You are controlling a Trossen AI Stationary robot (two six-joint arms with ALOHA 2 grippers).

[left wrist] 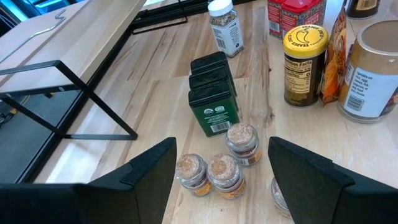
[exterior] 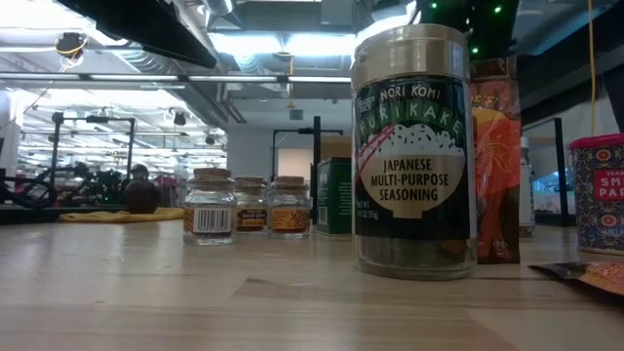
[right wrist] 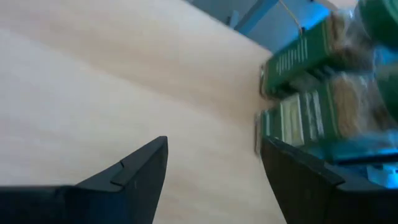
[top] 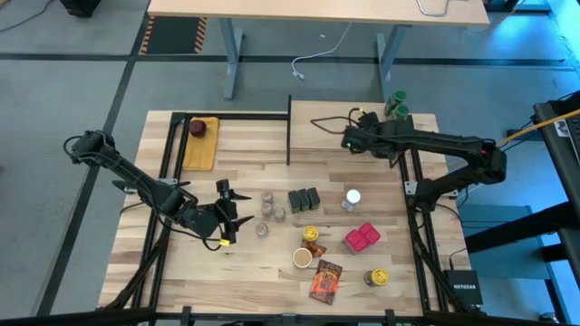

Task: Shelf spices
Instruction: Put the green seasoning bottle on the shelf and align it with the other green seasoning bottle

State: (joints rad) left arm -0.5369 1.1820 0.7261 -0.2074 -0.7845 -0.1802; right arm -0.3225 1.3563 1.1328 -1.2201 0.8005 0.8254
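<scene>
Surface: plank table (top: 245,281) in a workshop; a desk beyond it.
Shelf: pale board (top: 362,136) on a black frame, under the right arm.
Shelved: two green-lid jars (top: 397,104) at its far corner, just ahead of the right gripper (top: 349,138).
Right gripper: fingers apart, empty, low over the board.
Left gripper (top: 227,213): fingers wide apart, empty, above the table.
Ahead of left gripper: cork jars (left wrist: 217,165), then three tins (left wrist: 212,90), then a white-lid jar (left wrist: 224,25).
Also unshelved: red boxes (top: 361,237), yellow-lid jars (top: 311,234), packet (top: 325,280).
Progress: judged early; two shelved, most left.
Low view only: furikake label (exterior: 409,156).
Right wrist view only: green labels close up.
Not task: dark red ball (top: 198,128) on a yellow pad.
</scene>
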